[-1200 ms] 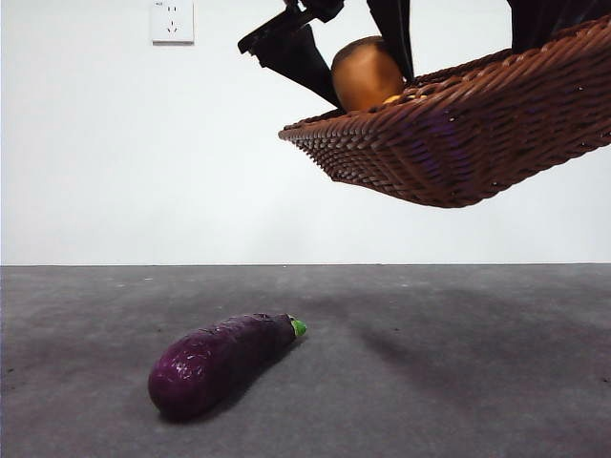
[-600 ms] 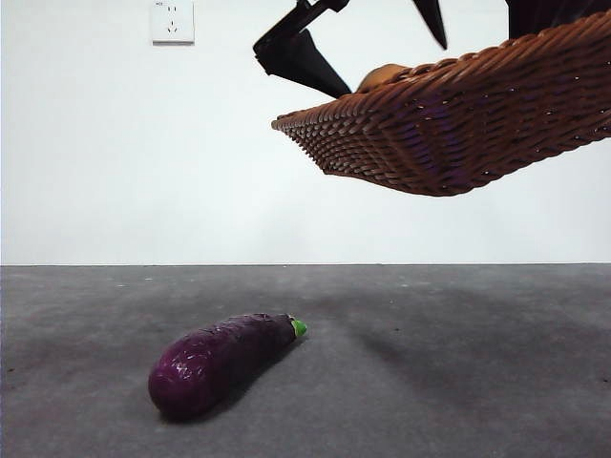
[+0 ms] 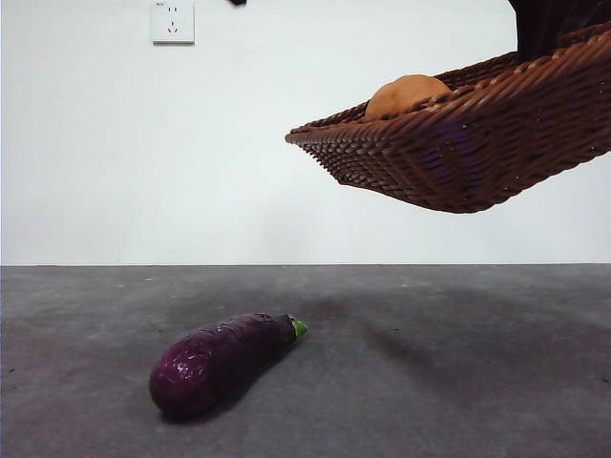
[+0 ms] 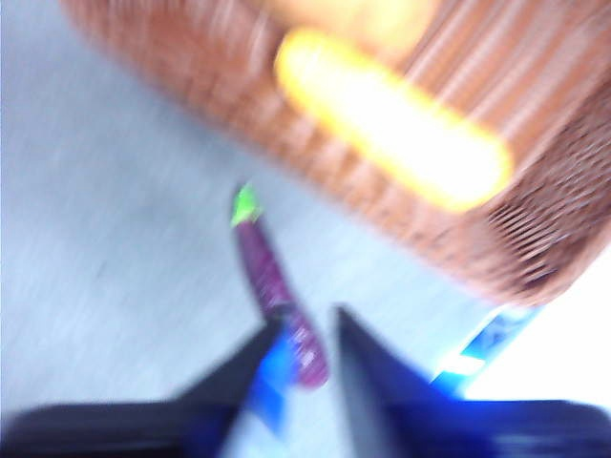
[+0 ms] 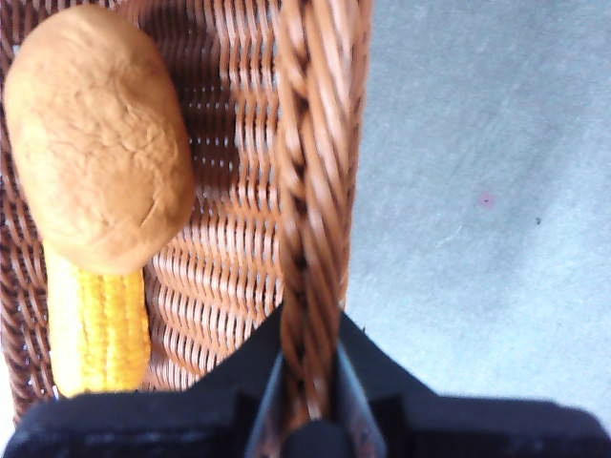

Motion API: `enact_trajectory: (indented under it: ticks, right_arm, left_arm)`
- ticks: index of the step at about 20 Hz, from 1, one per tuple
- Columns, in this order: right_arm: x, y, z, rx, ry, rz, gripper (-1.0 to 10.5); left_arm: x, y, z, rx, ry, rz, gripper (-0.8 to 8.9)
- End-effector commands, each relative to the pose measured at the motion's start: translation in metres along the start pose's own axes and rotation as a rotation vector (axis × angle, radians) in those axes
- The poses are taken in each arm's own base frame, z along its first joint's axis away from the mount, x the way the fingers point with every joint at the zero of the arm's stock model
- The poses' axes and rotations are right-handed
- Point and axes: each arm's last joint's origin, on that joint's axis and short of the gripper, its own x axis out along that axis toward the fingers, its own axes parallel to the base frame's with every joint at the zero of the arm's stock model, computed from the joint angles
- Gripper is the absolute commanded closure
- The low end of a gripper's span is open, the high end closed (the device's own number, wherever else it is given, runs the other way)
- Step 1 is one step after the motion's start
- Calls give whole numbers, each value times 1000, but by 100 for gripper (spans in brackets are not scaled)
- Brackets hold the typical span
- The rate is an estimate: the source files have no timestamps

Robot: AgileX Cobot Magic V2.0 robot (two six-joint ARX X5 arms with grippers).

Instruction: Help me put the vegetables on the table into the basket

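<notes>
The basket (image 3: 458,143) is held in the air above the table (image 3: 458,382), tilted, with its braided rim (image 5: 310,191) clamped between the jaws of the right end effector (image 5: 310,420). 2 of the 3 vegetables are already inside it: the potato (image 5: 95,143) and, touching it, a yellow corn cob (image 5: 100,329). The eggplant (image 3: 221,361) is left lying on the table, below and to one side of the basket, its green stem tip pointing toward the wall. In the blurred left wrist view the left end effector (image 4: 301,334) is seen high above the eggplant with its jaws apart and nothing held between them. The step in hand is judged to be the pickup of the eggplant. It is best done with the left end effector lowered straight over the thick middle of the eggplant, the jaws set across its width, not along its length. The glossy skin is likely to be slippery, so a grip near the tapered stem end should be avoided. The basket should be kept steady and no more tilted, so that the potato is not rolled out.
</notes>
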Motion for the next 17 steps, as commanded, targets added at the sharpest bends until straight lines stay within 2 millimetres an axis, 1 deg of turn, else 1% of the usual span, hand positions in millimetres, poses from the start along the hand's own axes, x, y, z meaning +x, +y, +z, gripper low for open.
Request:
enact_trajectory:
  ticks: [1,4,5,7,9,10,13,17]
  right_arm:
    - [3,-1,0,11,11,10,954]
    - [2,-5,1,17,5,-5,954]
    - [2,-7,1,22,2,-23,954]
    - [0,-16,0,49,-4,-52,955]
    - [-2,-28,0,77,-6,-62,954]
    - [-3,-34,0,90,-6,-67,955]
    - [-8,-55,-5,151,-7,-87,955]
    - [-16,-80,-11,228,-19,-114,955]
  left_arm:
    - [28,-10,-16,9,96,7,814]
    - [67,-9,-38,-16,168,21,810]
    - [80,-9,-45,-62,174,27,746]
    - [95,-6,-55,-105,188,38,468]
    - [104,-1,-57,-130,183,41,301]
    - [108,0,-57,-141,181,39,278]
    - [121,3,-55,-141,204,38,279]
    - [150,5,-53,-137,248,38,279]
